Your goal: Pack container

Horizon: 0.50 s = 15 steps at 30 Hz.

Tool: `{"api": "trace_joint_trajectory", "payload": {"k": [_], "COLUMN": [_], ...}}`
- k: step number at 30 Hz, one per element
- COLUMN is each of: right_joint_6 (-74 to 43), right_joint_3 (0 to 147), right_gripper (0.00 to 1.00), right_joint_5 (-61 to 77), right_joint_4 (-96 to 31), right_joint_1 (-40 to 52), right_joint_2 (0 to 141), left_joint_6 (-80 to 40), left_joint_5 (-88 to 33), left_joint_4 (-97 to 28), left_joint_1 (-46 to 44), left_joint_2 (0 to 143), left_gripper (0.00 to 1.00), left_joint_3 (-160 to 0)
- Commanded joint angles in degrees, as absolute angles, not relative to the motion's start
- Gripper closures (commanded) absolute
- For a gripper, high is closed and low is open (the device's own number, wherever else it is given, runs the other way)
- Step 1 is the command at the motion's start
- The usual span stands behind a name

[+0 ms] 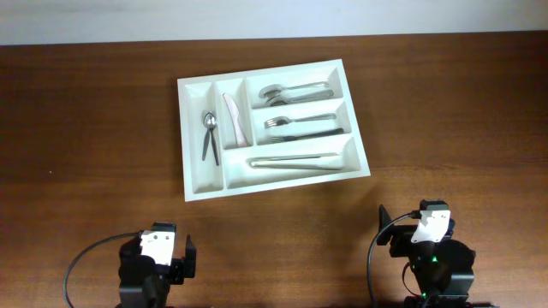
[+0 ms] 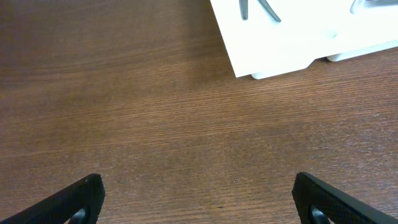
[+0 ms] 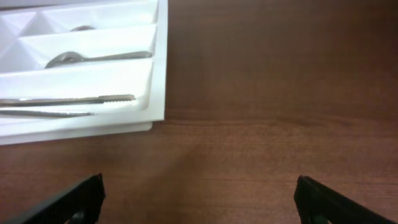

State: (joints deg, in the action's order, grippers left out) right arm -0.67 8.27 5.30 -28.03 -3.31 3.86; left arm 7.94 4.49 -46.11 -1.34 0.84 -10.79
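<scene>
Container (image 1: 195, 171): likely stiff, light, slick plastic; you should grip its rim.
Hands: left hand (image 2: 198, 200) and right hand (image 3: 198, 200) spread wide, empty.

Black arms (image 1: 141, 275) carry white caps (image 1: 432, 224), looping cables (image 1: 372, 250), black claw fingers (image 2: 74, 199)

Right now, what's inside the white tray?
Container: small spoons in the leftmost slot, a pale utensil in the next, then large spoons, forks and knives in the long slots, far to near. Pieces overlap, so exact counts are hidden.
</scene>
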Motion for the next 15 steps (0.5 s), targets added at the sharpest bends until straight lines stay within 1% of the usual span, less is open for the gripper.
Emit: {"api": "trace_joint_trajectory", "payload": {"k": [1, 8, 10, 13, 15], "right_joint_6": [1.8, 4.1, 4.0, 3.8, 4.8], "right_joint_3": [7.8, 8.1, 8.7, 9.4, 9.5], "right_gripper": [0.01, 0.01, 0.01, 0.01, 0.01], "right_joint_5": [4.0, 3.6, 4.0, 4.3, 3.3], "right_joint_4": [-27.7, -29.5, -33.4, -43.4, -43.9], "right_joint_1": [-2.9, -1.5, -1.0, -0.4, -0.4], "right_joint_2": [1.6, 0.2, 0.2, 0.2, 0.2], "left_joint_6": [8.7, 8.7, 8.7, 8.7, 8.7], "left_joint_5": [4.3, 4.3, 4.3, 4.3, 4.3], "left_joint_4": [-46.1, -46.1, -46.1, -46.1, -46.1], "left_joint_1": [-1.6, -1.6, -1.6, -1.6, -1.6], "left_joint_2": [0.3, 0.3, 0.3, 0.3, 0.3], "left_gripper": [0.01, 0.01, 0.01, 0.01, 0.01], "left_joint_3": [-10.5, -10.5, -10.5, -10.5, -10.5]}}
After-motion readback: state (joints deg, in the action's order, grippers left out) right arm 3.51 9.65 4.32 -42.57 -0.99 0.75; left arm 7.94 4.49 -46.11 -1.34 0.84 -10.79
